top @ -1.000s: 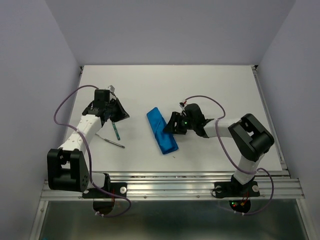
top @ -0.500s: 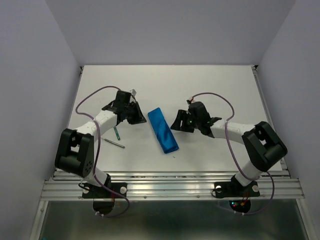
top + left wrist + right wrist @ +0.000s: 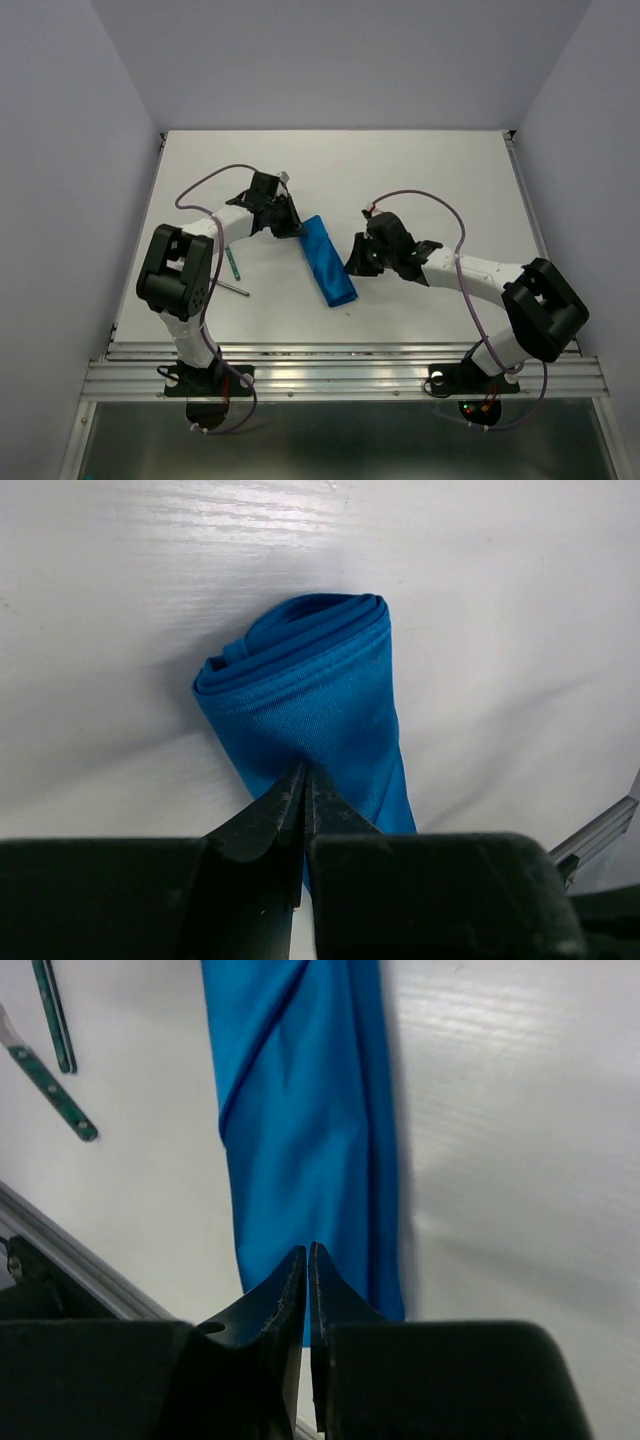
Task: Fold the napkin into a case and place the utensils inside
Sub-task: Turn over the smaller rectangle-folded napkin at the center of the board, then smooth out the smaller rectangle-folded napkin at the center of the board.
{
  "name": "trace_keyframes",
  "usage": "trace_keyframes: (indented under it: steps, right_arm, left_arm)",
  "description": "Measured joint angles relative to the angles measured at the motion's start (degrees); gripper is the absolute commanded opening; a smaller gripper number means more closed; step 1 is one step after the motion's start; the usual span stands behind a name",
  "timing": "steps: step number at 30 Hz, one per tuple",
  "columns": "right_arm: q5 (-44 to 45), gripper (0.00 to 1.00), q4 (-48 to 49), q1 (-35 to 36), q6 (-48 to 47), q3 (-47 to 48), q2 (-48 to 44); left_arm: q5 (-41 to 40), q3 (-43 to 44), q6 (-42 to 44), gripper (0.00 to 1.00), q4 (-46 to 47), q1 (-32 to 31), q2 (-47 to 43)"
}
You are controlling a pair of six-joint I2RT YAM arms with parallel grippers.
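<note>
- At the far end of the narrow bright-blue cloth case (image 3: 326,262), which lies on the white surface (image 3: 420,180), the left hand (image 3: 305,773) is narrowed; the right hand (image 3: 308,1250), equally narrow, is at its right edge.
- Soft, limp, light: pinching one top layer at its open end looks best.

In the left wrist view the fingers (image 3: 265,815) hide the near end of the case (image 3: 310,700).

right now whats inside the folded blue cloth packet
The blue cloth packet shows only folded layers at its open end; deeper inside is covered. The teal-handled utensil and grey metal utensil lie outside.
</note>
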Motion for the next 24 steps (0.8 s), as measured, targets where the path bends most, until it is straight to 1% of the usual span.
trace_keyframes:
  steps: [4, 9, 15, 20, 24]
  right_arm:
    - [0.0, 0.11, -0.85, 2.8, 1.11, -0.02, 0.02]
    - [0.04, 0.12, -0.9, 3.15, 2.03, -0.04, 1.4]
    - [3.8, 0.11, -4.37, 3.15, 1.88, -0.04, 5.64]
    - [7.63, 0.12, -6.82, 4.02, 1.44, 0.48, 5.92]
    - [11.74, 0.13, -9.33, 6.54, 1.33, 1.86, 4.61]
  left_arm:
    - [0.15, 1.33, 0.0, 0.14, 0.55, -0.07, 3.67]
    - [0.17, 2.14, 0.0, 0.14, 0.55, -0.39, 5.84]
    - [0.37, 4.63, 0.02, 0.14, 0.61, -0.52, 8.5]
    - [0.5, 4.96, 0.04, 0.14, 0.59, -0.81, 8.76]
    - [0.52, 4.98, 0.07, 0.15, 0.55, -1.05, 8.76]
